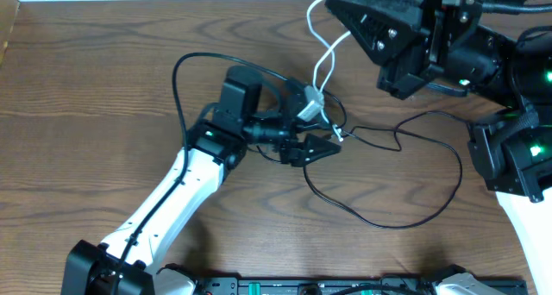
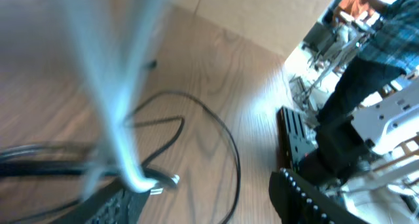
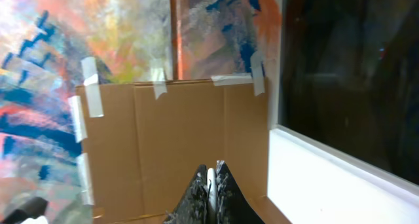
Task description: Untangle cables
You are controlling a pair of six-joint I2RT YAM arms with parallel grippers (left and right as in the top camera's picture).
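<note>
One white cable sits pinched in right hand.

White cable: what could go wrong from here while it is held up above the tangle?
The right end effector is shut on the white cable, held raised; more lift may tighten its crossing with the black cable or drag both along the table.
The left end effector stands open at that crossing; closing now might pinch both cables together.

Thin black cables sprawl in loose loops, a white cable arcing up from their tangled middle.
</note>
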